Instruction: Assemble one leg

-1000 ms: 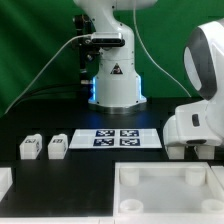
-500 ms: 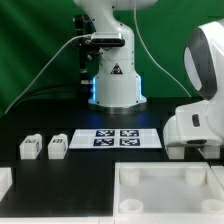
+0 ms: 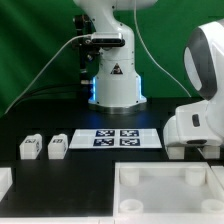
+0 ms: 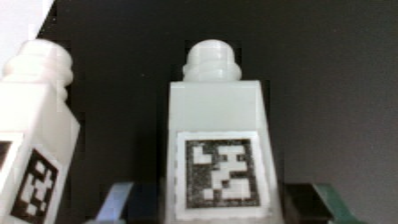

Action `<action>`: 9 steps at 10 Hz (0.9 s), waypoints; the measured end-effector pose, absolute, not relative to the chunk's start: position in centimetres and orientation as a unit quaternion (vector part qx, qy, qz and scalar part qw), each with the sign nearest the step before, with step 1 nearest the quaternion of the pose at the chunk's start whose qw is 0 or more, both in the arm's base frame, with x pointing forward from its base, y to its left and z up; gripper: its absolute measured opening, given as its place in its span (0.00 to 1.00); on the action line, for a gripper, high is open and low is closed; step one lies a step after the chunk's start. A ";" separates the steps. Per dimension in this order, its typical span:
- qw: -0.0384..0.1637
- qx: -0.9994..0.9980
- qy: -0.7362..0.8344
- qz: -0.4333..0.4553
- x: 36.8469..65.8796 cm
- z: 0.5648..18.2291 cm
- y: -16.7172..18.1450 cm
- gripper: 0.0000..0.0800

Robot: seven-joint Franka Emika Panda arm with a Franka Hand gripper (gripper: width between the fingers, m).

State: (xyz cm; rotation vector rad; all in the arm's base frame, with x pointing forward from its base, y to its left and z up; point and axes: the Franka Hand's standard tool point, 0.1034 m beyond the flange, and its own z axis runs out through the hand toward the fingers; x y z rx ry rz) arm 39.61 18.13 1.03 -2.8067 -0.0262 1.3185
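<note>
In the wrist view a white leg (image 4: 221,120) with a rounded knob and a black-and-white tag stands between my gripper (image 4: 224,203) fingers. The jaws are closed on the leg, with a dark finger pad against each side of it. A second leg (image 4: 36,120) stands close beside it. In the exterior view two legs (image 3: 30,147) (image 3: 58,146) lie on the black table at the exterior view's left. My arm's white hand (image 3: 196,125) is low at the exterior view's right, and its fingers are hidden there.
The marker board (image 3: 117,137) lies mid-table in front of the robot base (image 3: 112,80). The large white square piece with corner sockets (image 3: 165,185) fills the near edge. A white block (image 3: 4,180) sits at the near left edge.
</note>
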 end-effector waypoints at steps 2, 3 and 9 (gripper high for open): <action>0.032 -0.909 -0.033 0.415 40.5 1.5 17.2 0.36; 0.041 -0.910 -0.045 0.411 42.0 3.1 16.2 0.36; 0.048 -0.977 -0.060 0.201 46.5 11.2 15.1 0.36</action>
